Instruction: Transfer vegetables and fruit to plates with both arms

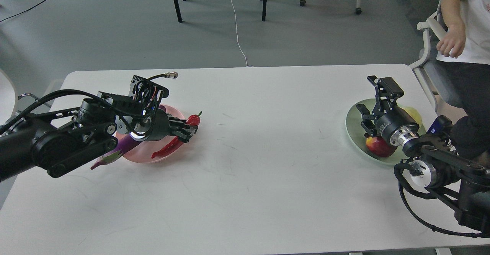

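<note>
My left gripper (188, 129) is shut on the red chili pepper (168, 147) and holds it over the right rim of the salmon pink plate (142, 156). The purple eggplant (116, 150) lies on that plate, partly hidden under my arm, its stem end past the plate's near-left rim. My right gripper (373, 100) is open and empty above the pale mint green plate (352, 126). The red-yellow apple and the yellow-green fruit (412, 113) lie on that plate, partly hidden by the gripper body.
A seated person (465, 36) on an office chair is at the table's far right corner, one hand near the armrest. Chair legs and a white cable (237, 29) are on the floor beyond the table's (260, 163) far edge.
</note>
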